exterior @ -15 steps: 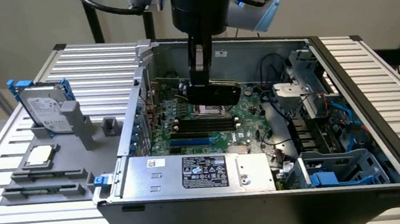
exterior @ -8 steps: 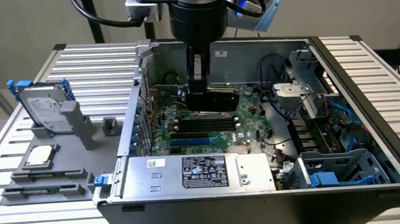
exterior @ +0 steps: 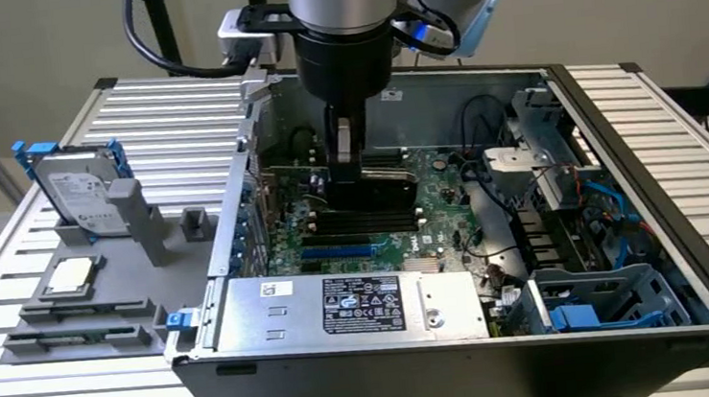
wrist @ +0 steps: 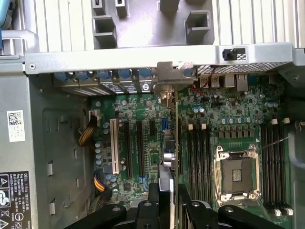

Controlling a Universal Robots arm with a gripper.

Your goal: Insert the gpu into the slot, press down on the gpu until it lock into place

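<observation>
We see the arm [exterior: 339, 26] vertical, wrist down inside the case [exterior: 608, 123]. The claw [wrist: 168, 193] is clenched on the gpu [exterior: 377, 193], card upright right by the blue slot [exterior: 337, 253], mid-worktop [exterior: 168, 128]. PSU sticker [exterior: 361, 304] print is too small for us to read.

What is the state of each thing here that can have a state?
gripper: shut on the gpu.
gpu: upright, held above the motherboard, seemingly not seated.
slot: seemingly empty.
computer case: side open.
hard drive: standing in its grey holder, outside the case.
</observation>
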